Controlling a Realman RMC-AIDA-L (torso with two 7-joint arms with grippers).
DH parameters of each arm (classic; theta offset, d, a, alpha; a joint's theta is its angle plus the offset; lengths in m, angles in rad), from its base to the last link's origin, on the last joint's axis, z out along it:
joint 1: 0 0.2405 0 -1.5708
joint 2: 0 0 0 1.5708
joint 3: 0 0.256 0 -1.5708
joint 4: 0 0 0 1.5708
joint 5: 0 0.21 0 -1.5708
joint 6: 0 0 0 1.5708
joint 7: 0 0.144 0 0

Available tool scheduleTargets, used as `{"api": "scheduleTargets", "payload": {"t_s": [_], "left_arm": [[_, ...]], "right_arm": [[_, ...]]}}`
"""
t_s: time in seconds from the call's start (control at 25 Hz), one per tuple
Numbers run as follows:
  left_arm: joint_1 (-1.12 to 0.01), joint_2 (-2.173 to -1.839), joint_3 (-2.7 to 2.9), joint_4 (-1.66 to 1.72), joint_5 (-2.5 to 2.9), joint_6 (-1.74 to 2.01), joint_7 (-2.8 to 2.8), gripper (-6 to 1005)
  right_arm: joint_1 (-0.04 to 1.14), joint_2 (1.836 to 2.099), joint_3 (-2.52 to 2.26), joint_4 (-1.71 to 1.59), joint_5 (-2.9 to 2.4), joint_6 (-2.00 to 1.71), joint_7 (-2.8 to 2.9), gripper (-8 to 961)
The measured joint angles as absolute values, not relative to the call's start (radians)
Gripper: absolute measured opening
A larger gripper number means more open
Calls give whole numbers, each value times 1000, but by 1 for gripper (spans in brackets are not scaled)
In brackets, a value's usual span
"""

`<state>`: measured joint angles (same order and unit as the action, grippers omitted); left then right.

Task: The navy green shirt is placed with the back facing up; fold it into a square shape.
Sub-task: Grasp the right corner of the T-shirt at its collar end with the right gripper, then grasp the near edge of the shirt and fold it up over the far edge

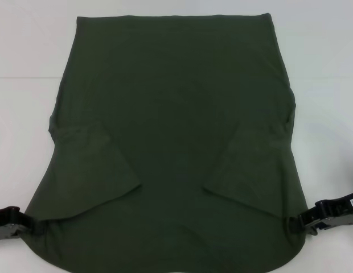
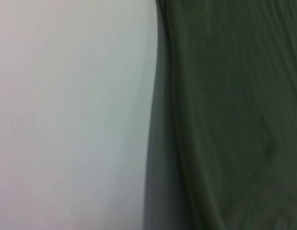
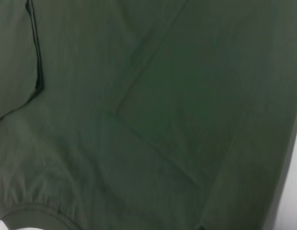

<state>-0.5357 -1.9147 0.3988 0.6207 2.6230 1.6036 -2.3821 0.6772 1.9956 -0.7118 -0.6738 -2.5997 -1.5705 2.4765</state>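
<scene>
Dark olive, smooth-knit, the navy green shirt (image 1: 176, 131) is spread plain-side up across the white table (image 1: 28, 96), sleeves folded inward, its near corners gripped at 8 o'clock by the left gripper (image 1: 29, 224), clenched on cloth, and about to be gripped at 4 o'clock by the right gripper (image 1: 296, 222), still closing.

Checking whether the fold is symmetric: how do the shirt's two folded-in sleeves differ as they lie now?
On the navy green shirt, the left sleeve lies with its hem running down to a corner near the shirt's middle, and looks broader. The right sleeve mirrors it, its corner also pointing inward, but looks narrower. Both are folded flat onto the plain back, with a gap between them. The left hand and right hand sit at the near corners.
</scene>
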Motion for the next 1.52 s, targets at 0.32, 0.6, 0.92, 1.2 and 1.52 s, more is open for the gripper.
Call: {"api": "scheduleTargets", "payload": {"t_s": [0.32,0.6,0.92,1.2,1.52], "left_arm": [[-541,-1913,399,622,2621,1603,-2383,45],[-547,-1910,400,622,2621,1605,-2383,45],[-557,-1883,421,617,2642,1755,-2348,45],[-545,-1882,466,609,2708,1938,-2342,44],[-547,-1894,505,566,2731,2017,-2311,45]], "right_arm": [[692,1995,-734,-672,-2602,-1565,2485,296],[702,1987,-738,-669,-2602,-1569,2480,84],[712,1966,-839,-675,-2601,-1769,2356,99],[680,1963,-939,-678,-2602,-1912,2219,111],[668,1983,-1001,-659,-2601,-1934,2131,126]]}}
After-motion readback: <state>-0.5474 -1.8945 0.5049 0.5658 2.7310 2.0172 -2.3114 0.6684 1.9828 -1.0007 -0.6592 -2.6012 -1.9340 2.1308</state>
